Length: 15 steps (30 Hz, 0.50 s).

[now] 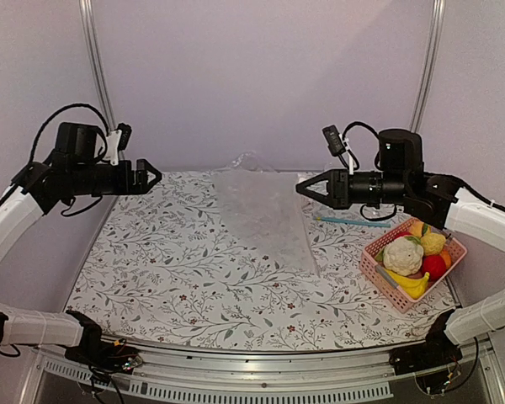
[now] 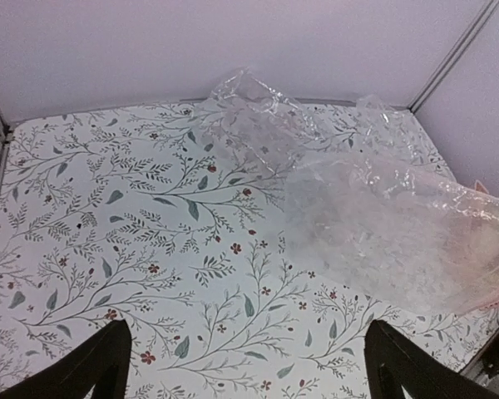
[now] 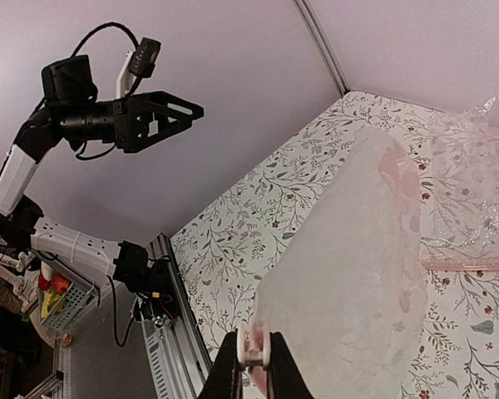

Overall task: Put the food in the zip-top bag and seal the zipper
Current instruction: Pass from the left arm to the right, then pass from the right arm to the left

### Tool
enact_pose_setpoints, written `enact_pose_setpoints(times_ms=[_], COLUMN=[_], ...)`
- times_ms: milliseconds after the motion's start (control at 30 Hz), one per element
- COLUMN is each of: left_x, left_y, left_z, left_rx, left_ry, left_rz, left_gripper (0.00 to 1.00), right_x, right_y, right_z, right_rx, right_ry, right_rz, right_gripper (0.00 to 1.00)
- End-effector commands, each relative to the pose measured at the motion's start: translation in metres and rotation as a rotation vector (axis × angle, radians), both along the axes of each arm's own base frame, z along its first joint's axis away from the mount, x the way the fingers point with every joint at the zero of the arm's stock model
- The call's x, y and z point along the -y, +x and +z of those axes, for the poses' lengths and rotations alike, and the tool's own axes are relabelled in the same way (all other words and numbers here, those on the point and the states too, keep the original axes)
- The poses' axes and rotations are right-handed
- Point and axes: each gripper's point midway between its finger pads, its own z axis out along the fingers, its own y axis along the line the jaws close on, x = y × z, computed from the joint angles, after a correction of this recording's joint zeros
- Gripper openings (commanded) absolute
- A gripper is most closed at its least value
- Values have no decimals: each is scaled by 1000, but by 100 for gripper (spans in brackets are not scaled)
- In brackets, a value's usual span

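Left gripper (image 1: 154, 177) hangs wide open over the table (image 1: 168, 278), holding nothing. Right gripper (image 3: 254, 357) is pinched tight on the edge of the bag (image 1: 265, 215), mid-table. Food (image 1: 408, 252) sits in the basket (image 1: 372, 268), far right.

Likely a lab test booth: plain lilac walls (image 1: 261, 76), metal corner posts (image 1: 96, 59), slotted rail (image 1: 236, 389) along floral-clothed table (image 1: 177, 269).
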Motion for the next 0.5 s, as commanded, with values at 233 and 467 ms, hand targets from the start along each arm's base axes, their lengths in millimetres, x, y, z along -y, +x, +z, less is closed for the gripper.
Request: enact_pose_setpoints(times_ms=[233, 467], left_x=[143, 187], left_y=[-53, -100], left_z=[38, 66], left_rx=[190, 260], left_ry=[-18, -173], left_rz=[-705, -1039], left_gripper=[100, 99], right_x=[-44, -59], right_y=[-44, -72], right_z=[-14, 7], right_rx=[-21, -32], right_ry=[-223, -178], right_rz=[233, 390], right_gripper=[0, 0])
